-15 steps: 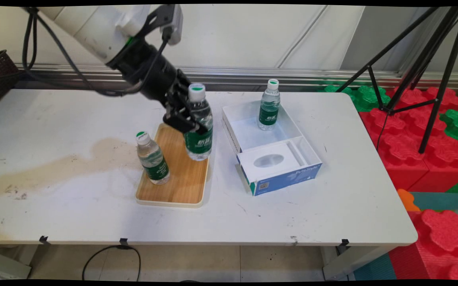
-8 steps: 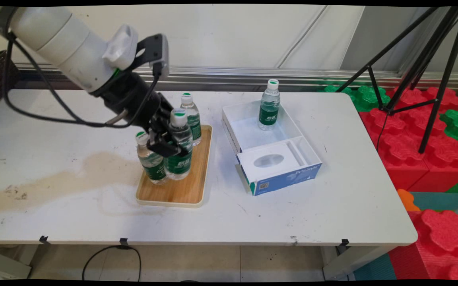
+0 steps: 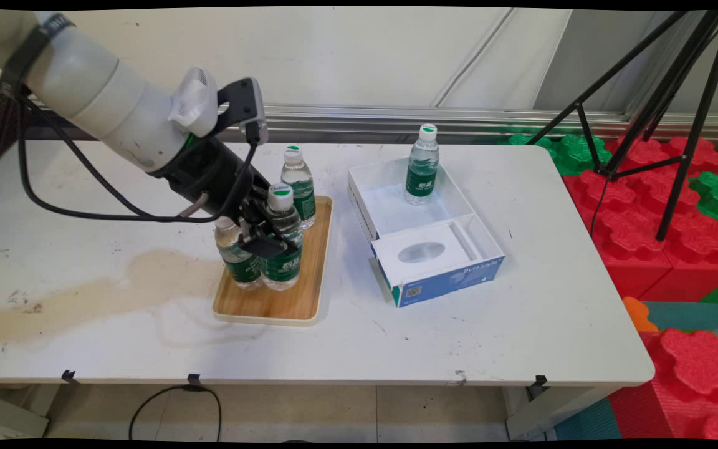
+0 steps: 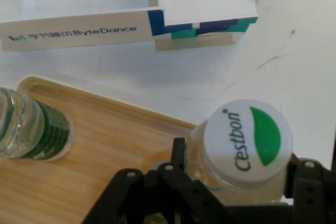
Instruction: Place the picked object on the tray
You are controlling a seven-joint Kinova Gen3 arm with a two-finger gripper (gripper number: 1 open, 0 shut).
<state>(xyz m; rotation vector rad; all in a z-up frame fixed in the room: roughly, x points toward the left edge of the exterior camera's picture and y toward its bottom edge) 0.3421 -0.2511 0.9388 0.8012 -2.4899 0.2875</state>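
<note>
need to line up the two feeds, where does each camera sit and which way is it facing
Main view: fixed above the table's near side, looking down across it to the wall; shows the white arm and gripper.
Hand view: on the hand, looking along the gripper onto the held bottle's cap; black linkage shows.
Shared: held bottle, wooden tray, box.

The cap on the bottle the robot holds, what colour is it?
The cap is white with a green leaf shape, clearest in the hand view.
</note>
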